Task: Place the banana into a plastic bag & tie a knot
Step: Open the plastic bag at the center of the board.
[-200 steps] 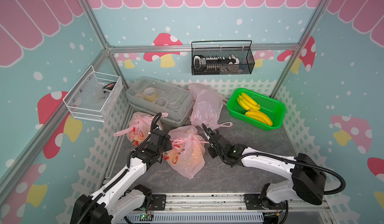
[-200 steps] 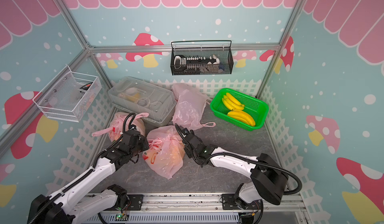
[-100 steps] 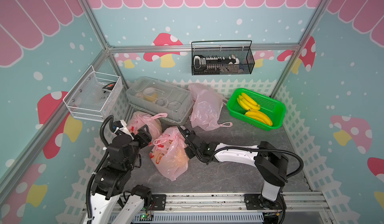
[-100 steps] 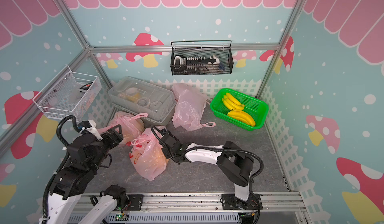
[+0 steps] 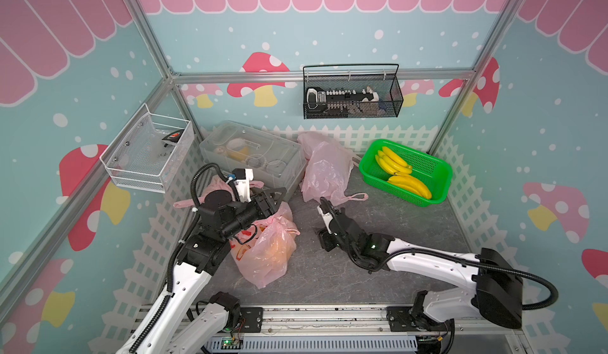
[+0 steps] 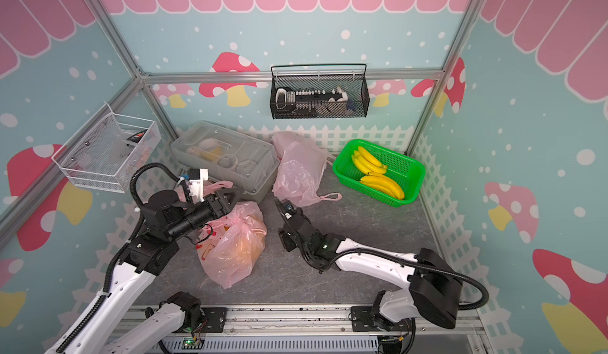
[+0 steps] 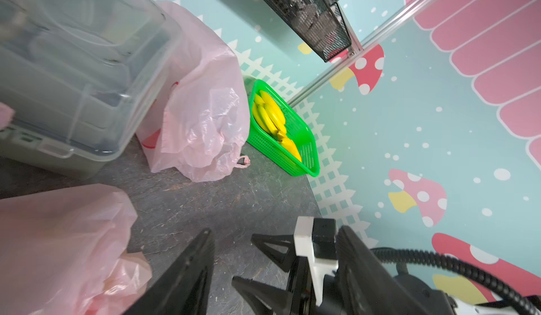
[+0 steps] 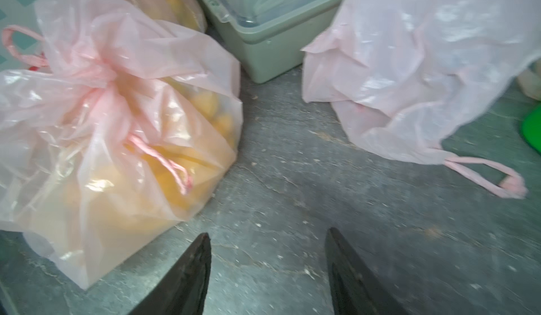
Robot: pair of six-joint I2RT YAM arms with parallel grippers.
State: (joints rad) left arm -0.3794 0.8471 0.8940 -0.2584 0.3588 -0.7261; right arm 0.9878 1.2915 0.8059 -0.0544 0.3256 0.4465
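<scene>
A pink plastic bag (image 5: 269, 250) (image 6: 237, 247) with yellow banana showing through it lies on the grey table, its handles tied in a knot (image 8: 99, 73). My left gripper (image 5: 274, 197) (image 6: 230, 197) hovers over the bag's far end, open and empty; in the left wrist view (image 7: 275, 230) its jaws stand wide apart above the table. To the right of the bag, my right gripper (image 5: 324, 222) (image 6: 282, 222) (image 8: 268, 233) is open, well above the table, holding nothing. Loose bananas (image 5: 404, 178) lie in a green basket (image 5: 437, 171).
An empty pink bag (image 5: 325, 168) slumps beside a clear plastic box (image 5: 263, 158) at the back. Another filled pink bag (image 5: 215, 186) sits behind my left arm. A white wire basket (image 5: 148, 151) and a black one (image 5: 352, 95) hang on the walls.
Both grippers have opened and let go of the bag's handles. The right gripper has drawn back to the right. The left arm swung far left, then back over the bag.
</scene>
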